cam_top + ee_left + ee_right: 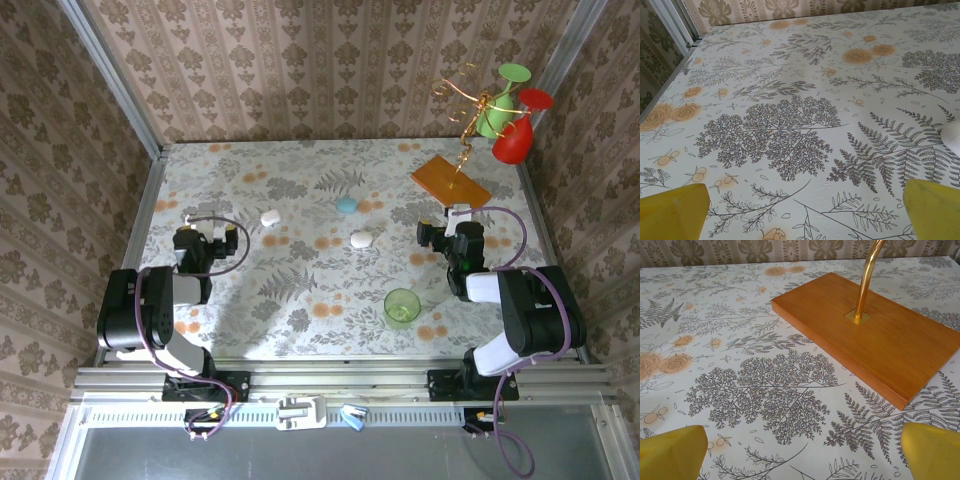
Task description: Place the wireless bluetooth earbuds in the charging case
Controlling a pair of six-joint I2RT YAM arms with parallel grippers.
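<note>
As left claw point(805, 207) gapes, case point(270, 216) rightward.

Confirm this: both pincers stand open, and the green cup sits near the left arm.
Not quite. The top external view shows the green cup near the right arm, not the left. Both the left pincer and the right pincer do stand open.

On the table point(300, 300), cup point(402, 307) before cases point(361, 239), stand point(451, 181) behind right.
</note>
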